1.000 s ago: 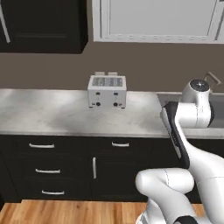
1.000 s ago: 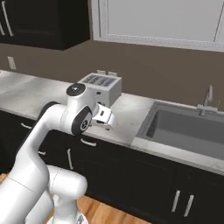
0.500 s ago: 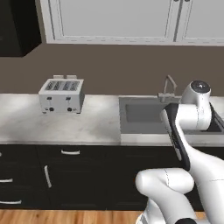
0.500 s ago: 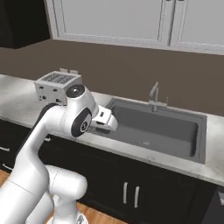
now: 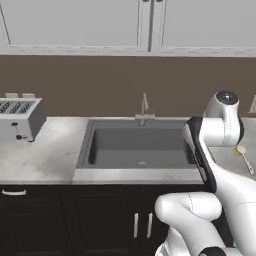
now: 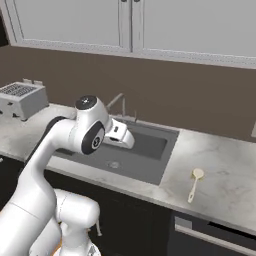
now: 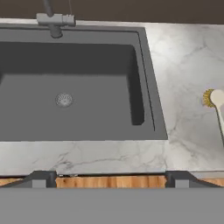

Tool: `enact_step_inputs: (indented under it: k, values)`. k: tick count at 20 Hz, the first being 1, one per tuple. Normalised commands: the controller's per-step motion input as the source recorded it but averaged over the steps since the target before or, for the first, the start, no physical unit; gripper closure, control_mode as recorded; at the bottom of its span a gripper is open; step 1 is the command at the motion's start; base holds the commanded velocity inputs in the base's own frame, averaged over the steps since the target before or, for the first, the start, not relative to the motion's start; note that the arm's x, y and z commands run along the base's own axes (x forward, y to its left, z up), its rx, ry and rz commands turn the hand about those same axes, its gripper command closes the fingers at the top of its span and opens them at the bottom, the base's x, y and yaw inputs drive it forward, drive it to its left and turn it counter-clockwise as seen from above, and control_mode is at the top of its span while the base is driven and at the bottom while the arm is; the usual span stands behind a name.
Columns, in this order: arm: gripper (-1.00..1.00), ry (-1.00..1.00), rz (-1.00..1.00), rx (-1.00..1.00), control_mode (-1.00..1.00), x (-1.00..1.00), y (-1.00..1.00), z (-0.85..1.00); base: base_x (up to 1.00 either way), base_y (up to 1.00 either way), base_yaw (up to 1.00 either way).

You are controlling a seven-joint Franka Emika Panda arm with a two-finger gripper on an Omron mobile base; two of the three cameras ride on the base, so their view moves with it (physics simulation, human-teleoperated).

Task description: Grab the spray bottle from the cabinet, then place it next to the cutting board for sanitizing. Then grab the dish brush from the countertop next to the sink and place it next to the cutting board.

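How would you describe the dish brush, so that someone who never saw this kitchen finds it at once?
Find the dark grey sink set in the light marbled countertop. On the bare stone to its right, away from the toaster, lies the dish brush. It is small and thin, with a slim whitish handle and a yellowish round end, and nothing lies beside it.

In the hand view the dish brush (image 7: 215, 105) runs off the right edge, only the handle's lower end lost. The toaster (image 5: 19, 119) is clipped by the left base view's left edge, and the arm covers the sink's (image 5: 135, 146) right rim.
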Motion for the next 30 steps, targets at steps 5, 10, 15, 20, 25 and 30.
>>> enact_step_inputs:
  k: [5,10,15,20,25,30]
  values:
    - [-1.0,0.0,0.0,0.0,1.0,0.0,0.0,0.0,-0.13,-0.99,-0.23]
    - [-1.0,0.0,0.0,0.0,1.0,0.0,0.0,0.0,0.0,-0.62,-0.25]
    - [-1.0,0.0,0.0,0.0,1.0,0.0,0.0,0.0,0.11,0.01,0.0]
    - [-1.0,0.0,0.0,0.0,1.0,0.0,0.0,0.0,0.18,0.21,-0.04]
    - [-1.0,0.0,0.0,0.0,1.0,0.0,0.0,0.0,0.08,0.38,-0.14]
    - [-1.0,0.0,0.0,0.0,1.0,0.0,0.0,0.0,0.15,0.33,-0.08]
